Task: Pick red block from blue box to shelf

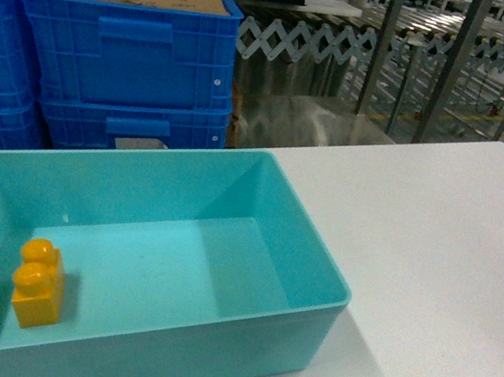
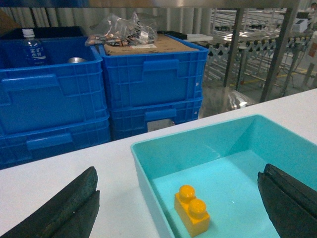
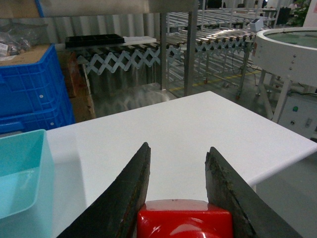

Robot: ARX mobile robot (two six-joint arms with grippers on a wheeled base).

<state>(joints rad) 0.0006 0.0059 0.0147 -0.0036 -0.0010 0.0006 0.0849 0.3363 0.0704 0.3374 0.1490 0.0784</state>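
white desk fills the foreground, with stacked dark blue crates behind it and steel roller conveyors on slim uprights further back in a warehouse-like room. one crate carries a cardboard sheet with a clear bag of small parts on top, and a water bottle stands in the crate to its left. the blue box sits on the desk near its front edge; inside it, near the left end, a yellow two-stud brick stands upright, alone on the tub floor. the left end effector is spread wide, its dark fingers at either side of the wrist view, one over the bare desk and one over the box, touching nothing. the right end effector hangs above the open desk to the right of the box, its two fingers pinching the red block between them, the block's glossy top just showing at the bottom edge of the wrist view.
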